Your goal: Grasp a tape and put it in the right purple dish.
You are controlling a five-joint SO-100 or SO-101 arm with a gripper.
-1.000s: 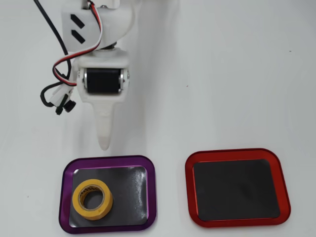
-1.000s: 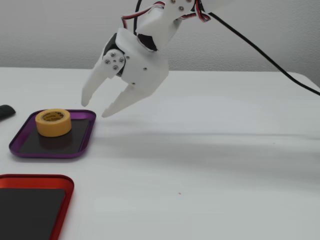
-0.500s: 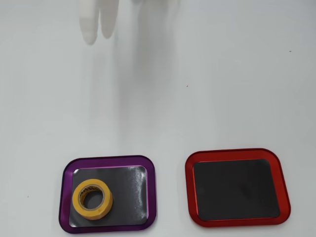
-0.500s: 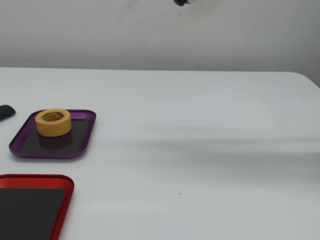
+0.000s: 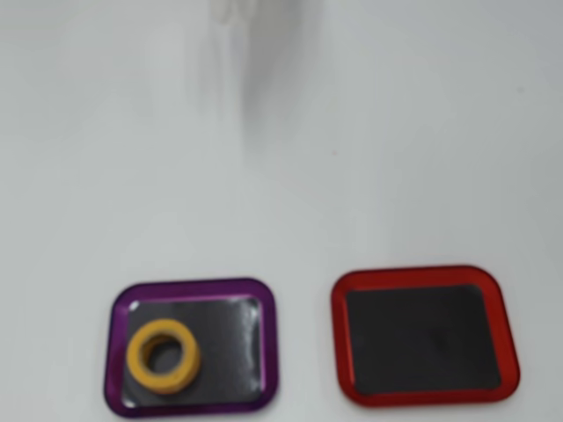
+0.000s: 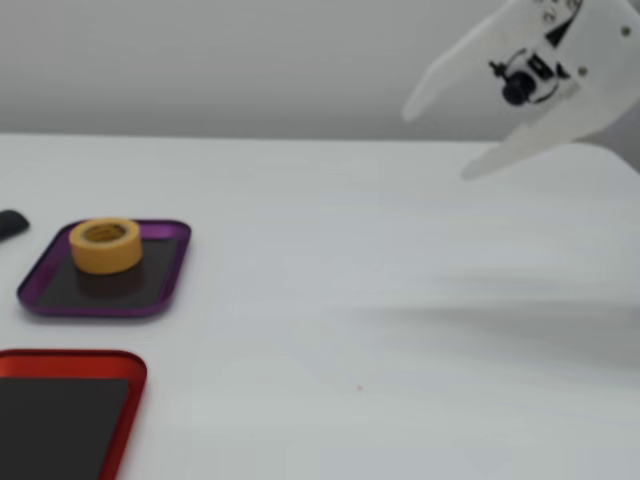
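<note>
— Where is the tape (image 6: 105,244) sitting?
— It's lying in the purple dish (image 6: 160,283), far left. The gripper (image 6: 435,137) is hanging upper right, fingers spread, holding nothing.

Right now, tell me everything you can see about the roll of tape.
The tape is a small yellow ring with a hollow centre, its core looking like cardboard. It lies flat, hole up, on the dark mat of the purple dish, toward the dish's left half in the overhead view. Only the mat touches it. The gripper hangs open, far off at the fixed view's upper right.
</note>
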